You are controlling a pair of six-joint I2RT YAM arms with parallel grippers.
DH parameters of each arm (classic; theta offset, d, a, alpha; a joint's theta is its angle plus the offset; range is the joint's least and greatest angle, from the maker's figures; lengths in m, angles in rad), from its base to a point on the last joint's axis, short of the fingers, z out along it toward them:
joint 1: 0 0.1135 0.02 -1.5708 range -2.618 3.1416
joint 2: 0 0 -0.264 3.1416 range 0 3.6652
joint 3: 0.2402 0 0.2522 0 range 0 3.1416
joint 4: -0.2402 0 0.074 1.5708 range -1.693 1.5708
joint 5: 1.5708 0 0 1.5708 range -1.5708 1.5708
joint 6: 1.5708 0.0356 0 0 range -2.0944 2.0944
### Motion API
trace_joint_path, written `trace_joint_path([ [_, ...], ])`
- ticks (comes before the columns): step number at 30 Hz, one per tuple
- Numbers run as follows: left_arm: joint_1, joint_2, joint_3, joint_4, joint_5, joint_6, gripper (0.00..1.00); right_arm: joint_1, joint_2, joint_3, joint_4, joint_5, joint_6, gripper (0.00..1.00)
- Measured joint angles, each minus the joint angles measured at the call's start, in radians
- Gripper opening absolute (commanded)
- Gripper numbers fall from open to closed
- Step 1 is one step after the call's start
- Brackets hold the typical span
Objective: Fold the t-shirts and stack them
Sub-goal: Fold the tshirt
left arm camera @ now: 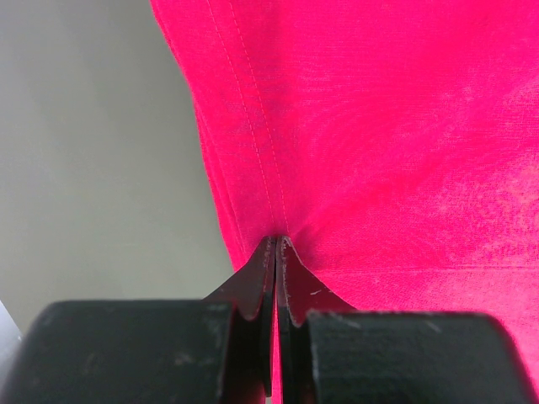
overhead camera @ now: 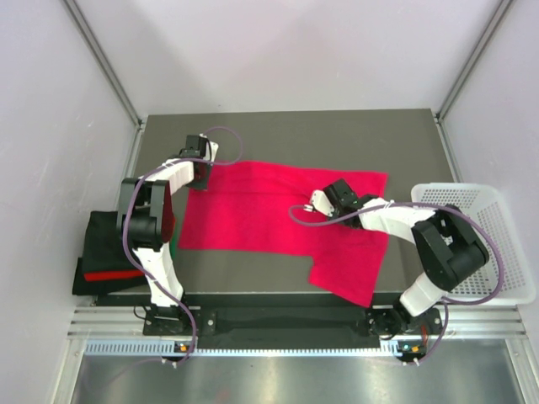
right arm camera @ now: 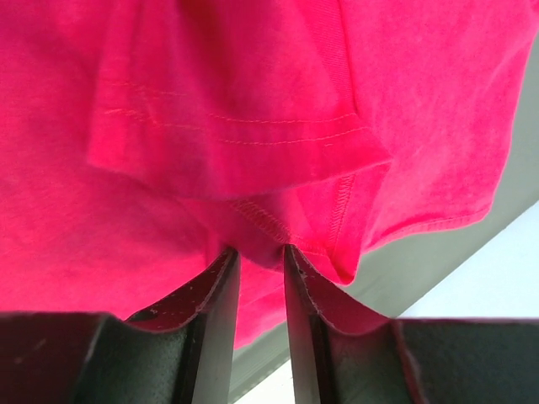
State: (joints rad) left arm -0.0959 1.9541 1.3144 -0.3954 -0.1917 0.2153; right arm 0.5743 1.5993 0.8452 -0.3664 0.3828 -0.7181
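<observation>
The bright magenta-red short-sleeved cotton t-shirt [overhead camera: 269, 210] lies spread on the dark grey table [overhead camera: 337, 135]. Its long axis runs from left to right, across in front of both arms. One sleeve points toward the near edge, close to the base of the right arm.

The left gripper [left arm camera: 276, 244] is at the far left corner of the shirt. Its jaws are pressed together on the stitched hem, so this corner is pinched and held.

The right gripper [right arm camera: 257, 252] is over the right half of the shirt, where a sleeve is doubled over the body. Its jaws stand a little apart and a thick fold of seamed cloth sits at their tips. The wrist view does not show whether this fold is really clamped or only touched.

The two grippers are well apart along the length of the shirt, so the coming fold probably goes along this axis.

The pile of folded black and red shirts [overhead camera: 105, 248] lies to the left, nearer to the left arm. The white plastic mesh basket [overhead camera: 497, 219] stands at the right.
</observation>
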Motion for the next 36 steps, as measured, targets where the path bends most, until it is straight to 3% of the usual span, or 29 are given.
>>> trace_joint_path([
  [6,0.0,0.0,0.0,0.0,0.0,0.0,0.0,-0.012,0.01,0.0,0.036,0.013,-0.009,0.21],
  [12,0.0,0.0,0.0,0.0,0.0,0.0,0.0,-0.014,0.021,0.0,0.056,0.018,-0.019,0.0],
  [21,0.0,0.0,0.0,0.0,0.0,0.0,0.0,0.022,-0.084,0.005,-0.063,0.014,0.013,0.0],
  [23,0.0,0.0,0.0,0.0,0.0,0.0,0.0,0.052,-0.151,0.024,-0.127,-0.014,0.036,0.02],
  [25,0.0,0.0,0.0,0.0,0.0,0.0,0.0,0.074,-0.195,0.058,-0.178,-0.055,0.061,0.23],
  [26,0.0,0.0,0.0,0.0,0.0,0.0,0.0,0.08,-0.212,0.079,-0.197,-0.083,0.08,0.28],
  [32,0.0,0.0,0.0,0.0,0.0,0.0,0.0,0.064,-0.219,0.103,-0.207,-0.124,0.099,0.31],
  [36,0.0,0.0,0.0,0.0,0.0,0.0,0.0,-0.012,-0.188,0.112,-0.195,-0.135,0.097,0.32],
])
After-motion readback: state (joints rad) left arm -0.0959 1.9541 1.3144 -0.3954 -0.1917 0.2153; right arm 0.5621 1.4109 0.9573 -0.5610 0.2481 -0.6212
